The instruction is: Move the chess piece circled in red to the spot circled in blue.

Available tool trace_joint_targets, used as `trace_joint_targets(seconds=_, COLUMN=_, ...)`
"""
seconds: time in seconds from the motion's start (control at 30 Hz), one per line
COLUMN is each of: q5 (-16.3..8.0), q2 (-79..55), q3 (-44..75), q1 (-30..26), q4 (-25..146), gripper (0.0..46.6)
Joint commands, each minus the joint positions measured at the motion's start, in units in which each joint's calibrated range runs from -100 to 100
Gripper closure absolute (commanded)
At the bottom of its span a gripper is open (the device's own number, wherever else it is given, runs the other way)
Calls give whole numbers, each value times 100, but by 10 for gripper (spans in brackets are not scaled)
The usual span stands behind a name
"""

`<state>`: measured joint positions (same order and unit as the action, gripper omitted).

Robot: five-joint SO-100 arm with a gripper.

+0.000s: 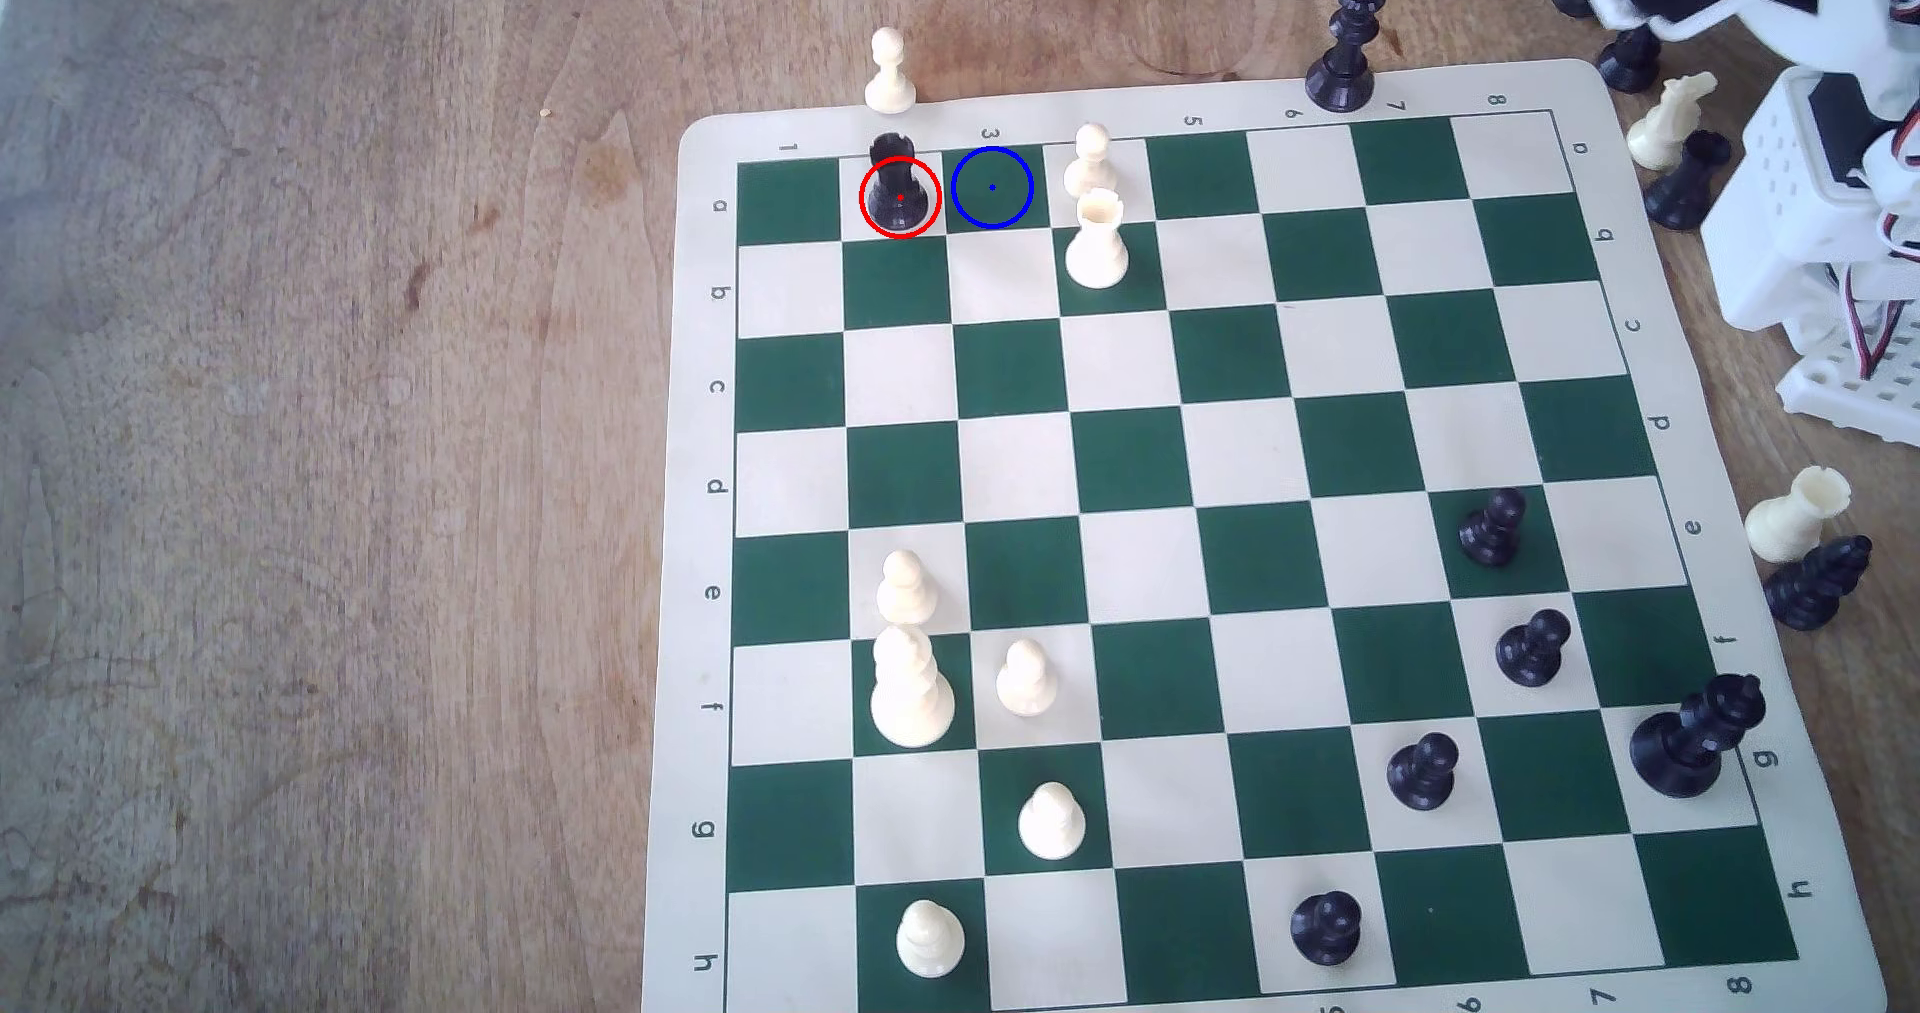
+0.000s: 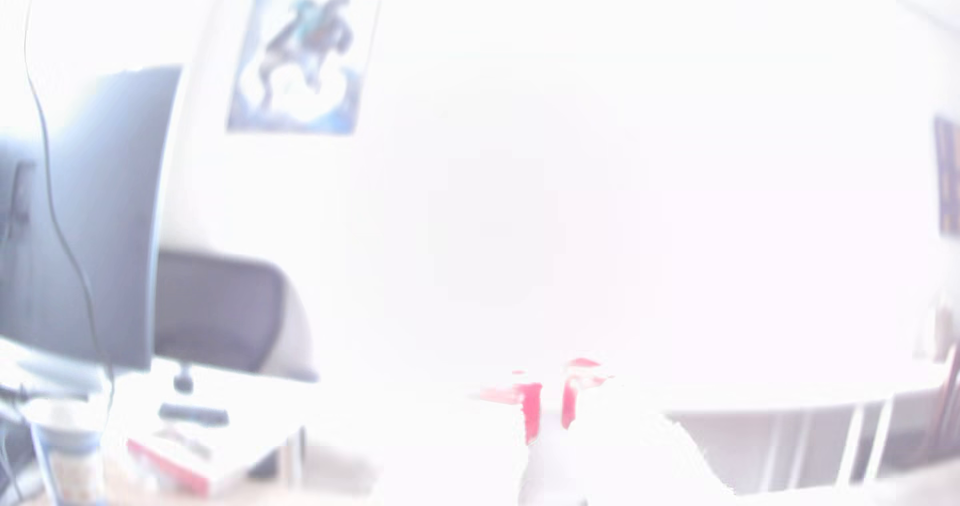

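- The bare wooden tabletop (image 1: 312, 452) takes up the exterior view's left, with the chess board (image 1: 1143, 99) laid on it.
- Your target, the black rook (image 1: 896, 182), stands upright inside the red ring on a cream square in the board's far row, second column from the exterior view's left.
- The blue-ringed green square (image 1: 992, 187) is the next square to the exterior view's right, touching the rook's square.
- One column further right stand a cream pawn (image 1: 1090, 156) and a cream rook (image 1: 1097, 242).
- The white arm (image 1: 1808, 141) carrying your pincer sits at the exterior view's upper right, so the rook is well apart from it, across the board's width.
- In the washed-out wrist view, the pincer (image 2: 551, 407) shows as red patches; you cannot tell whether it is parted or closed.
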<state>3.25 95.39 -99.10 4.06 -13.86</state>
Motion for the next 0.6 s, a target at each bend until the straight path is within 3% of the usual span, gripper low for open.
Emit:
trace_joint_targets(seconds=0.0, q5=-181, q2=-6, q3=644, q1=-18, q4=1984, gripper=421)
trace_joint_targets(seconds=0.4, q5=-342, q2=-2001, q3=4325, q1=13, q4=5039, gripper=427)
trace_joint_targets(seconds=0.57, q5=-376, q2=-3758, q3=6165, q1=-58, q4=5916, gripper=425)
